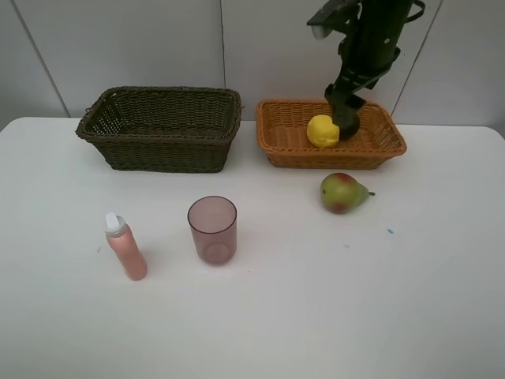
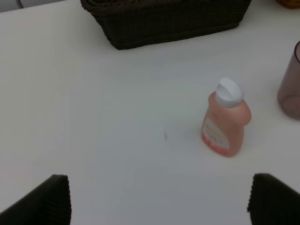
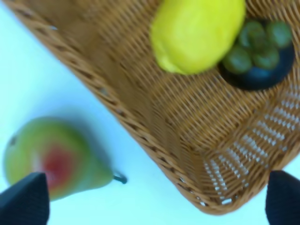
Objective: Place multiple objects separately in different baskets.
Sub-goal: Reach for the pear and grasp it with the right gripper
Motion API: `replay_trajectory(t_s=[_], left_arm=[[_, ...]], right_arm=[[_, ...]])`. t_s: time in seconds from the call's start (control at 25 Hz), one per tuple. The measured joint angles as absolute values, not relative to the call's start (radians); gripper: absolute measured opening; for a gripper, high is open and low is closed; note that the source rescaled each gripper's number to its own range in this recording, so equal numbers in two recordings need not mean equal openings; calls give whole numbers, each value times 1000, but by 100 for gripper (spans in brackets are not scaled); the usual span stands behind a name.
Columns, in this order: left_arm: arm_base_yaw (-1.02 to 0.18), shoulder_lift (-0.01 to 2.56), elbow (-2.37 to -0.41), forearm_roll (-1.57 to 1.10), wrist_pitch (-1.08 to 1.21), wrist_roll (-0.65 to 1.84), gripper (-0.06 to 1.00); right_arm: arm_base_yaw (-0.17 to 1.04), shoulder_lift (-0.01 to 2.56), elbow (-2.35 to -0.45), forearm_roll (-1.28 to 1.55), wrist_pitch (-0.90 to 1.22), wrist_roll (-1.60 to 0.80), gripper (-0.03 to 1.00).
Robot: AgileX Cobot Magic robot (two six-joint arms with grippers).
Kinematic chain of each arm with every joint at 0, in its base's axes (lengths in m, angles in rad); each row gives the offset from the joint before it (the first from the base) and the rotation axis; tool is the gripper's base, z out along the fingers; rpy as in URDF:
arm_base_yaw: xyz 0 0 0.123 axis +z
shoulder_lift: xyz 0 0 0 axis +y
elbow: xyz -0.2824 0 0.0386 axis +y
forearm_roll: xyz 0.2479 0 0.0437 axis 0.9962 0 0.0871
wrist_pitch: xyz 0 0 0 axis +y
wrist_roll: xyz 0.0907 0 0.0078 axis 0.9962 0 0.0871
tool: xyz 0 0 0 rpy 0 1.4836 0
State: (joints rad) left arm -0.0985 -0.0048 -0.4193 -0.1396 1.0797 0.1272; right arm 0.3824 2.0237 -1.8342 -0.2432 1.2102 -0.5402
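The yellow lemon [image 1: 323, 130] [image 3: 197, 33] lies in the orange basket [image 1: 379, 150] [image 3: 140, 131], touching the dark mangosteen [image 3: 258, 58]. My right gripper [image 1: 348, 120] [image 3: 154, 201] hangs open over that basket, holding nothing. The red-green pear [image 1: 343, 193] [image 3: 51, 157] rests on the table just in front of the orange basket. The pink bottle [image 1: 126, 246] [image 2: 225, 124] and the mauve cup [image 1: 212, 229] [image 2: 290, 89] stand upright at front left. The dark basket [image 1: 162, 126] [image 2: 164, 21] looks empty. My left gripper [image 2: 159, 206] is open, back from the bottle.
The white table [image 1: 316, 316] ends at a pale wall close behind both baskets. The right arm [image 1: 367, 39] comes down from above the orange basket's back. The left arm is outside the exterior high view.
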Motion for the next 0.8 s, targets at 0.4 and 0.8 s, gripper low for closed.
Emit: replay_trajectory(t_s=[0.4,0.8], left_arm=[[-99,-5,-419,-140,1080,127,100],[-99,-5,-419,-140,1080,127,100]], right_arm=[[431,1912,-1608,-163,1184,-913,96],[432,1898,-1426,-133,1032,-1080,96]])
